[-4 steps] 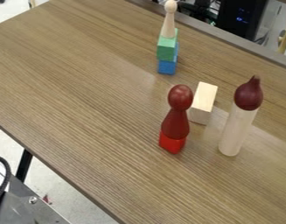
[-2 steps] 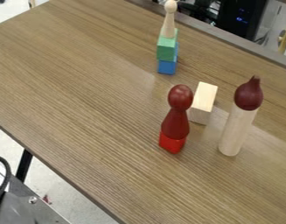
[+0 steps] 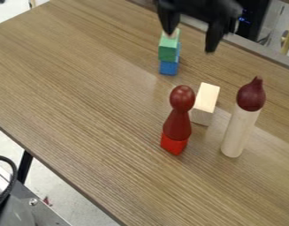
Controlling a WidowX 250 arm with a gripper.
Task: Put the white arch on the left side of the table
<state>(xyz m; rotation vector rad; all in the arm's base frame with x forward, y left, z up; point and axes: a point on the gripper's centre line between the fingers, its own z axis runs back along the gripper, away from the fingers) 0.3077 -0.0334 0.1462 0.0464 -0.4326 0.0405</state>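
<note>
On the brown wooden table [image 3: 81,110], a dark red, round-headed wooden peg [image 3: 178,126] stands on a bright red block [image 3: 173,144]. To the right stands a pale wooden cylinder [image 3: 236,134] with a dark red, pointy top [image 3: 251,95]. A pale wooden block [image 3: 206,99], maybe the white arch, is just behind the peg. Farther back, the black hand [image 3: 191,42] is open, 2 fingers apart, near a green block [image 3: 168,50] above a blue block [image 3: 169,68].

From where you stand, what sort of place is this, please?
Probably a robotics lab or workshop: a black robot gripper hangs over a wood-grain table, toy-like blocks stand on it, and electronic equipment sits behind.
</note>
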